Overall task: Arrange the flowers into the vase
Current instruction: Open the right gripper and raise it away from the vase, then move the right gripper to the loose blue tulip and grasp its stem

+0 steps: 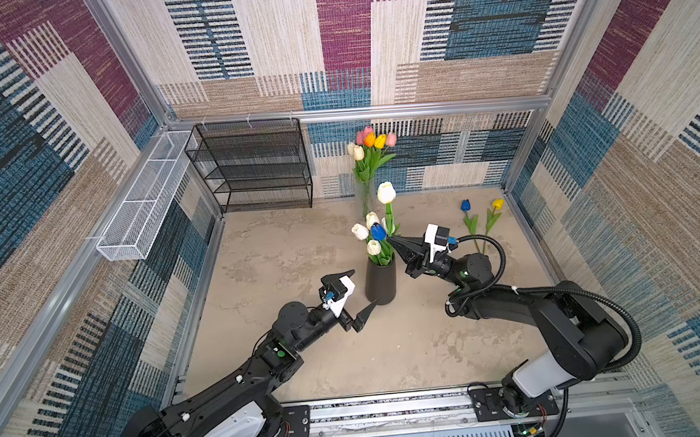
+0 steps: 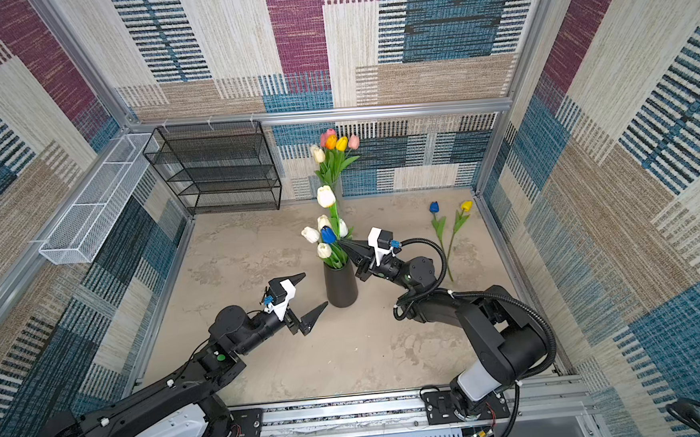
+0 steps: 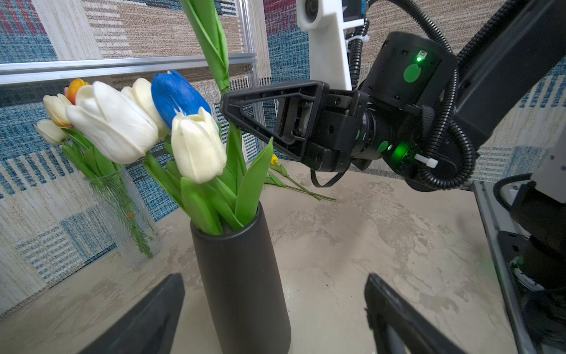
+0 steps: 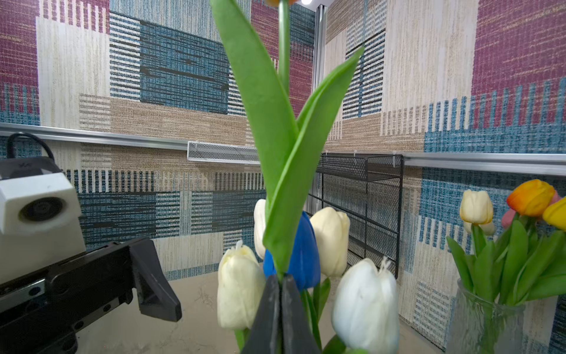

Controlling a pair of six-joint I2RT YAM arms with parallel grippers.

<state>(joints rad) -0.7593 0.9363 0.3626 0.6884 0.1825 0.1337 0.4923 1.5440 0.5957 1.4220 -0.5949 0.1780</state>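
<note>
Left wrist view: right claw point(image 3: 226, 105) clamps tulip stem point(image 3: 214, 46) over black vase point(image 3: 242, 275); left claw point(image 3: 274, 280) gapes.

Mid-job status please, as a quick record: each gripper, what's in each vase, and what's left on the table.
right gripper: jaws shut on the stem of a tall white tulip, over the black vase
left gripper: jaws open, empty, beside the black vase
black vase: holds white tulips and a blue tulip
glass vase: bunch of white, pink, orange, yellow, by the back wall
table: loose blue tulip and loose yellow tulip, right side
</note>
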